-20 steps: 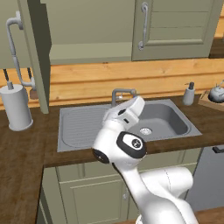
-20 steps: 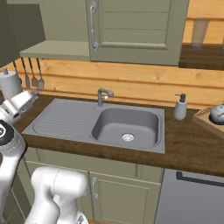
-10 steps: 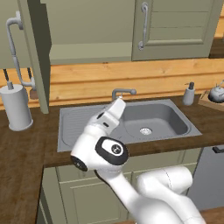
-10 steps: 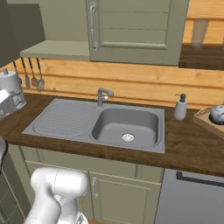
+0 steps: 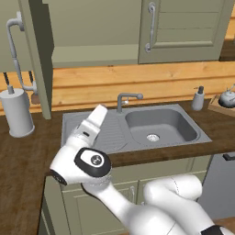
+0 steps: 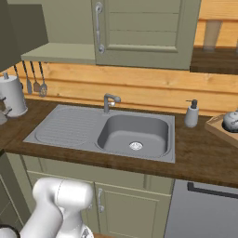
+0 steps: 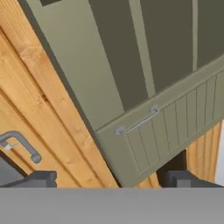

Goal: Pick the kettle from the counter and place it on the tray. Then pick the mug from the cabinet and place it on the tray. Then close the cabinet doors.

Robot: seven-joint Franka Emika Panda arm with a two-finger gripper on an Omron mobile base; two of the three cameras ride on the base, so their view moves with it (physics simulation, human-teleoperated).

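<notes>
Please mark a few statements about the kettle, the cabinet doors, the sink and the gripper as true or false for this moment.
1. The kettle sits on the tray. True.
2. Both cabinet doors are shut. False: the right door is closed, but the left door stands swung open, showing the shelf.
3. The soap bottle stands on the counter between the sink and the tray. True.
4. A blue mug lies in the sink basin. False: the basin holds nothing but its drain.
5. The gripper is clamped on a door handle. False: its fingers are apart with nothing between them.
</notes>
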